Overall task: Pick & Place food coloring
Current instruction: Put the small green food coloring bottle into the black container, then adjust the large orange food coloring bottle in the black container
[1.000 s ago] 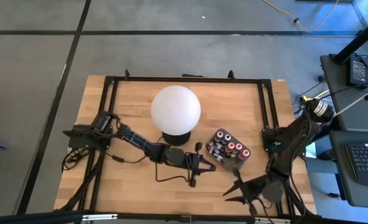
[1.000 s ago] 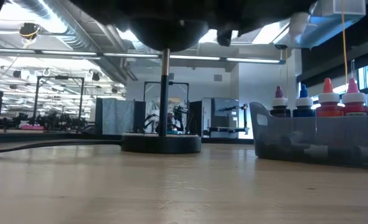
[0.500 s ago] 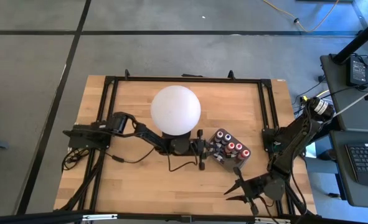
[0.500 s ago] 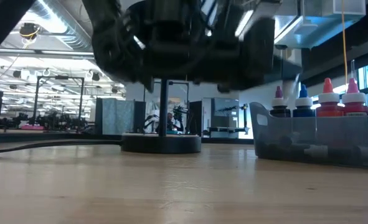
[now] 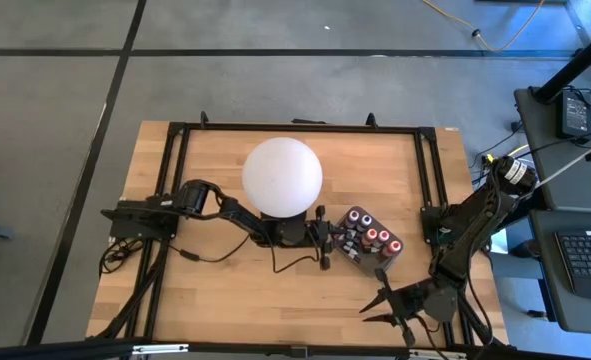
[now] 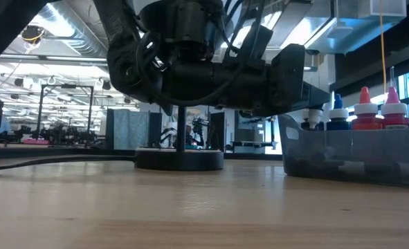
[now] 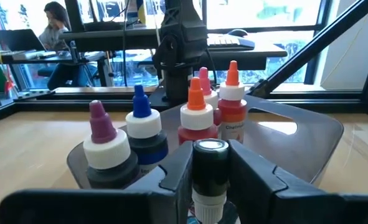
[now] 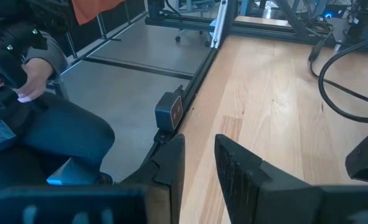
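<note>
A wooden table (image 5: 205,290) seen from above, with a black frame around its edge. From the left side, the left arm reaches across the middle of the table to the right, passing just in front of the dark round base of a big white globe lamp (image 5: 282,176). Its left hand (image 5: 323,238) sits at the left edge of a dark translucent tray (image 5: 392,258). In the left wrist view the two dark fingers (image 7: 177,171) flank a small dark bottle (image 7: 210,171) turned upside down, its white cap below, touching or very nearly touching its sides; a firm grip cannot be told. This bottle stands at the tray's near-left edge.

Behind it in the tray stand more food coloring bottles (image 7: 196,118), upright and close together: one purple-tipped, one blue-tipped, two orange-tipped over red, one pink-tipped. In the low view the tray (image 6: 349,155) stands on the right, pointed tips rising above its wall.

Farther right, the right arm bends down to the table's near right corner. Its right hand (image 5: 390,308) hovers there, well apart from the tray, fingers (image 8: 236,168) narrowly parted with nothing between them. A seated person (image 8: 28,118) shows beyond the table edge.
</note>
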